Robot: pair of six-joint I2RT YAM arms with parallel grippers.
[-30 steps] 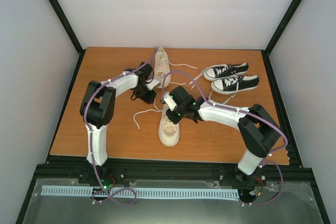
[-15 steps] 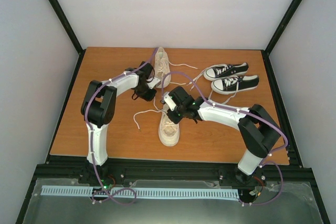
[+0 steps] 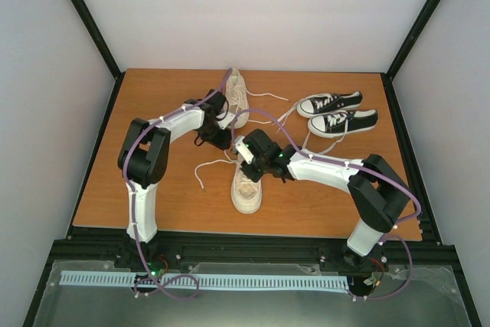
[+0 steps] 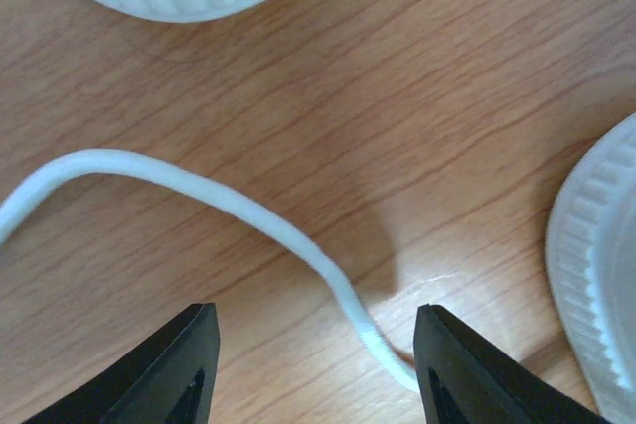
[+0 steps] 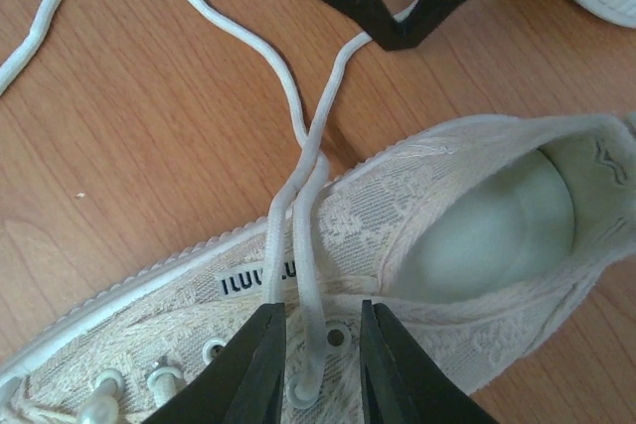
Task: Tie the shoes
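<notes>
Left wrist view: the left claw [image 4: 313, 314] hangs spread astride a long white lace [image 4: 248, 211] on the brown wooden surface [image 4: 447, 96]. The right claw [image 5: 320, 309], narrowly parted, seemingly straddles both strands at the cream low-top canvas sneaker [image 5: 397, 208], mid-surface. Best to close low on the lace, then pull the crossing snug.

Black letters "ILUV" and "LU" on side of cream shoe [image 5: 447, 206], middle hidden by lace [image 5: 310, 168]

white arm shells [image 3: 180, 120], black joints [image 3: 145, 160], purple cables [image 3: 136, 212], black-fingered hands [image 4: 313, 315]
</notes>
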